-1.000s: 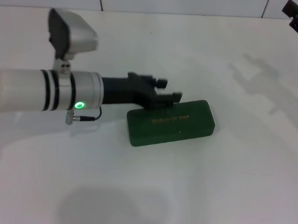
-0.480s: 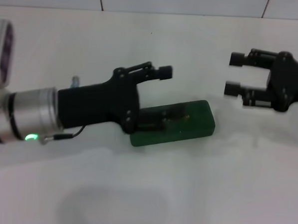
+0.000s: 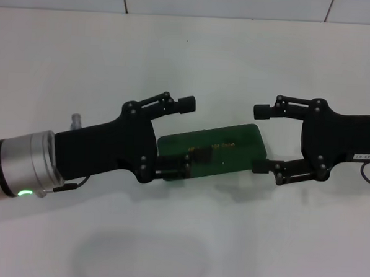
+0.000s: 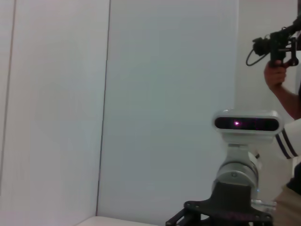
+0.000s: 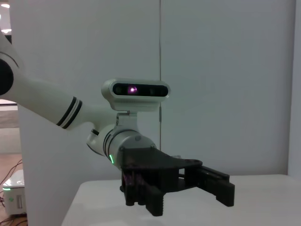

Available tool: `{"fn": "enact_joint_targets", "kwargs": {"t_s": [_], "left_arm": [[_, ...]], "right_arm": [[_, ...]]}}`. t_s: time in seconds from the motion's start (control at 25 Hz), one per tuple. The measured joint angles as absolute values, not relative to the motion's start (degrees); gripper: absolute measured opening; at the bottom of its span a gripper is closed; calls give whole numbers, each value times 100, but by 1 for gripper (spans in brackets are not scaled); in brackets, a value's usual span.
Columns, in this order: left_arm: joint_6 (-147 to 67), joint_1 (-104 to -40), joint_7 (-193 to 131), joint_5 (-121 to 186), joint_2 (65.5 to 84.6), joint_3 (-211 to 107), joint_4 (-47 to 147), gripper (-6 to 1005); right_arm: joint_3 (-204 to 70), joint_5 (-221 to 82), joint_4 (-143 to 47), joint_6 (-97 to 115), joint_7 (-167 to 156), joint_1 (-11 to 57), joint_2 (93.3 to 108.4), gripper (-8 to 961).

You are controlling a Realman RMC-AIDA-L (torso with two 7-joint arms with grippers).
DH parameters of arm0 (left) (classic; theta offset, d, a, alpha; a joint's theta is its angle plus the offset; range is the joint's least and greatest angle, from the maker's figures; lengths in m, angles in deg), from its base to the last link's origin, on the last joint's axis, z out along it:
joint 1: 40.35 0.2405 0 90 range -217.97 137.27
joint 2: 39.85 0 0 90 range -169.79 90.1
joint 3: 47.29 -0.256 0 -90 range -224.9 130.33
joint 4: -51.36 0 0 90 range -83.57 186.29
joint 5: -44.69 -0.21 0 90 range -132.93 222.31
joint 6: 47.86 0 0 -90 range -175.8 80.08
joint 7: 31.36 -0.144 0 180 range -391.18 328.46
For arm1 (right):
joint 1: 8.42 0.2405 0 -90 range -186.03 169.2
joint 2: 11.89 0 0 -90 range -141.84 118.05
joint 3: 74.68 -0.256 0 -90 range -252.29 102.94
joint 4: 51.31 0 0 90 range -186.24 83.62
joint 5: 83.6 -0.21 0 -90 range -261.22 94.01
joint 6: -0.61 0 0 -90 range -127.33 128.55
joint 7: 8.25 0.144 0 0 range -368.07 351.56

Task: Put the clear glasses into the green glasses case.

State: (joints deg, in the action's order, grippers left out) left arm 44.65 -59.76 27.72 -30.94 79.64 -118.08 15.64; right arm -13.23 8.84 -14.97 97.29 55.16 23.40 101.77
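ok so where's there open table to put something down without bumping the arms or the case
Bare table runs behind the green glasses case, up to the back wall, and along the near edge in front of both arms. It is crowded in the middle: the open left gripper straddles the case's left end and the open right gripper brackets its right end.

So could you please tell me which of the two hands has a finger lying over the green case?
The left hand: its nearer finger overlaps the green glasses case. The right hand stays open just off the case's other end.
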Motion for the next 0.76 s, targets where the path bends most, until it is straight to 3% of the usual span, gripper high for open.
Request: {"fn": "enact_joint_targets", "kwargs": {"t_s": [0.12,0.36,0.76], "left_arm": [[4468,-5994,2763,-3097,7957,-11764,1616,846],[4456,-5962,2681,-3098,7953,-11760,1620,846],[4436,-5965,2632,-3089,7954,-11701,1697,846]], "right_arm": [[-1343,889,-1497,9708,5461,2328,10190,886],[-1360,858,-1496,9708,5219,2232,10271,886],[-1360,883,-1492,9666,5146,2225,10272,886]]}}
